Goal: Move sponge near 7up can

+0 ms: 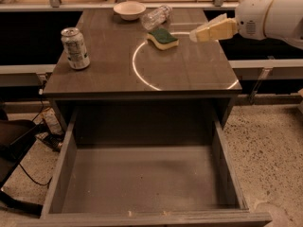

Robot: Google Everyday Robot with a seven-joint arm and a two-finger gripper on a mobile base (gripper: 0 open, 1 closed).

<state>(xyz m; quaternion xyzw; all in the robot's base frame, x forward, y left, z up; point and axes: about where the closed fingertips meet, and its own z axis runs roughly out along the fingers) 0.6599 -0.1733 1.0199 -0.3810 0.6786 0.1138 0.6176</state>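
Observation:
The sponge [162, 38], pale yellow with a dark green top, lies on the dark table toward the back, right of centre. The 7up can [75, 48] stands upright near the table's left edge, well apart from the sponge. My gripper [195, 35] reaches in from the right on a white arm, its cream fingers pointing left, just right of the sponge and well above the tabletop, holding nothing.
A clear plastic bottle [156, 16] lies on its side behind the sponge. A white bowl [129, 9] sits at the back. A bright ring of light [142, 74] marks the tabletop. An open drawer [142, 183] juts out below the table's front edge.

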